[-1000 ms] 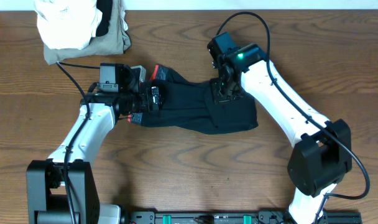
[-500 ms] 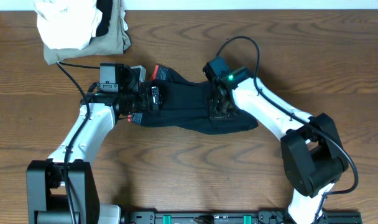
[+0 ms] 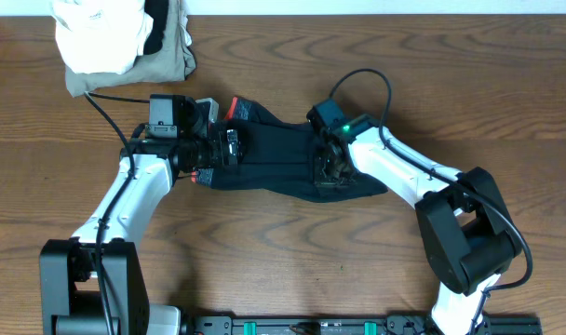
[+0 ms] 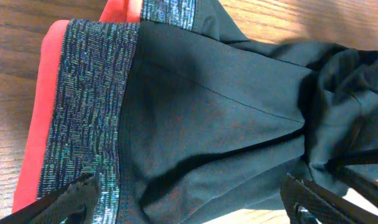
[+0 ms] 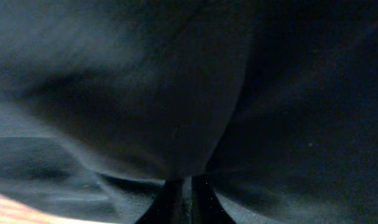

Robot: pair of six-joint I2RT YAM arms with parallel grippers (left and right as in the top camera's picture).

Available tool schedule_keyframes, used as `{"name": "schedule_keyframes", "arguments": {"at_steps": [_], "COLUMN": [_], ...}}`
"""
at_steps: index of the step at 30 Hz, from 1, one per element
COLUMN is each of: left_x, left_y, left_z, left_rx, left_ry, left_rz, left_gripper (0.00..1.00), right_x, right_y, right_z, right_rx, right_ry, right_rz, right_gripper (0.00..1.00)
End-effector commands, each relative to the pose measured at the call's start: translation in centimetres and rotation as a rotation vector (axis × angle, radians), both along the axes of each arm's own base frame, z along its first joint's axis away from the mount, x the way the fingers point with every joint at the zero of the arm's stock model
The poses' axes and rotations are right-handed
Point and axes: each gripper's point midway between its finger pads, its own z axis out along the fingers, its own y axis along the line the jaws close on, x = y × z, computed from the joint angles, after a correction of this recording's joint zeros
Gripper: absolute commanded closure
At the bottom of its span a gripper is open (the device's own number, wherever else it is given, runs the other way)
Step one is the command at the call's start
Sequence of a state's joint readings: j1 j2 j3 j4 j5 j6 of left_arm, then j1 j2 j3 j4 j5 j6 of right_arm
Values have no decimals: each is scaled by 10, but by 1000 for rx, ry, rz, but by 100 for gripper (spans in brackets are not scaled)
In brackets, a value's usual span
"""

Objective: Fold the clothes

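Over the last second the right gripper (image 3: 328, 169) has come down onto the clothes, its fingers pinched together on a pleat of the clothes (image 3: 274, 160). That bunches the leg end inward at mid-table, probably starting the fold. The left gripper (image 3: 229, 147) is spread wide over the grey waistband (image 4: 89, 112). No container shows, only a white garment (image 3: 97, 37) on an olive garment (image 3: 176, 65) in the far corner.
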State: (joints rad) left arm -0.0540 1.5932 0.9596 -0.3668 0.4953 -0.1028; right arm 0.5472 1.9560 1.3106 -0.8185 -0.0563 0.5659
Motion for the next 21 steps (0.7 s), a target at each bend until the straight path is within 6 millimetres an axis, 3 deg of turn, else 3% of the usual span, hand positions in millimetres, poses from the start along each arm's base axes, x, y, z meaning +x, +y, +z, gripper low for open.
{"name": "schedule_keyframes", "arguments": {"at_steps": [1, 5, 10, 15, 21], "left_x": [-2, -2, -2, -2, -2], "left_y": [0, 0, 0, 0, 0], "left_z": [3, 3, 3, 3, 3], "left_rx": [-2, -2, -2, -2, -2], "left_ry": [-12, -12, -12, -12, -12], "left_rz": [-13, -13, -13, -13, -13], "left_gripper": [5, 5, 5, 5, 5], "right_x": [25, 45, 54, 58, 76], "right_y": [12, 20, 23, 23, 26], "right_z": [39, 64, 59, 38, 6], "right_rx": [58, 102, 116, 102, 74], "right_ry": [-109, -194, -219, -214, -243], "right_rz": [15, 11, 5, -1, -17], "right_gripper": [87, 72, 71, 81, 99]}}
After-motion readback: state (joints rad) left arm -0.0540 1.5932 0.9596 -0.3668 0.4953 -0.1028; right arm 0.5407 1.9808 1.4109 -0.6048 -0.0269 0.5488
